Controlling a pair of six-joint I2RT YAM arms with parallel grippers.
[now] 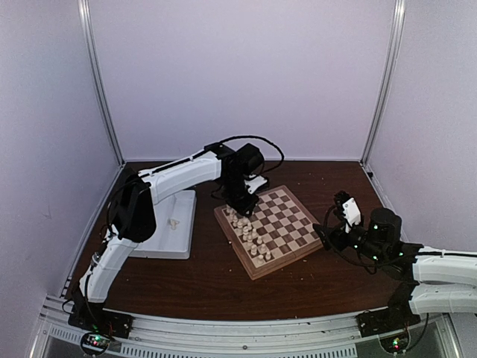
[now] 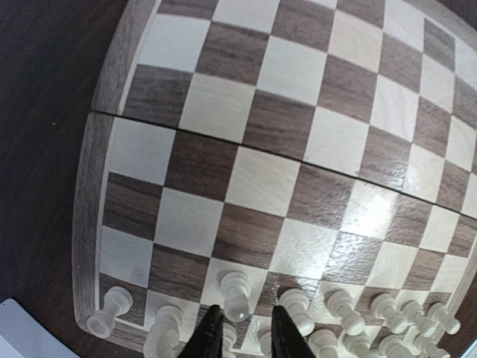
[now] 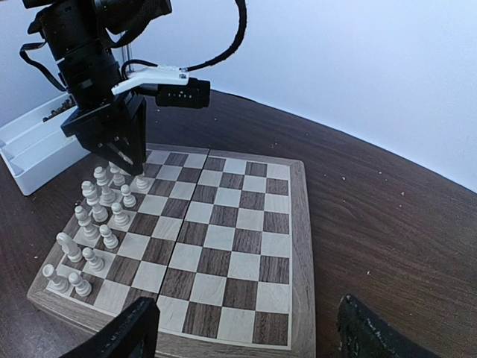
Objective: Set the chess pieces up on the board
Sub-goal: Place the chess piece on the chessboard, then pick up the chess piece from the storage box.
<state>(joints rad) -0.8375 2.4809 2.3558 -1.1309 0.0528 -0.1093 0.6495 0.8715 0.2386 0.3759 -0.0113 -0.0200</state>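
Note:
The wooden chessboard (image 1: 283,220) lies at mid-table, also in the left wrist view (image 2: 291,134) and the right wrist view (image 3: 223,239). Several cream-white chess pieces (image 1: 250,231) stand in two rows along its left side (image 3: 93,216). My left gripper (image 1: 240,203) hovers over the far end of those rows (image 3: 123,149). It is open, and a white pawn (image 2: 236,294) stands on a light square just past its black fingertips (image 2: 211,332), untouched. My right gripper (image 3: 246,317) is wide open and empty, raised beside the board's right edge (image 1: 328,235). No dark pieces stand on the board.
A white compartmented tray (image 1: 179,239) sits left of the board with one pale piece (image 1: 174,222) in it. The right wrist view shows small dark things in a tray compartment (image 3: 54,113). White walls enclose the dark wooden table (image 1: 223,283).

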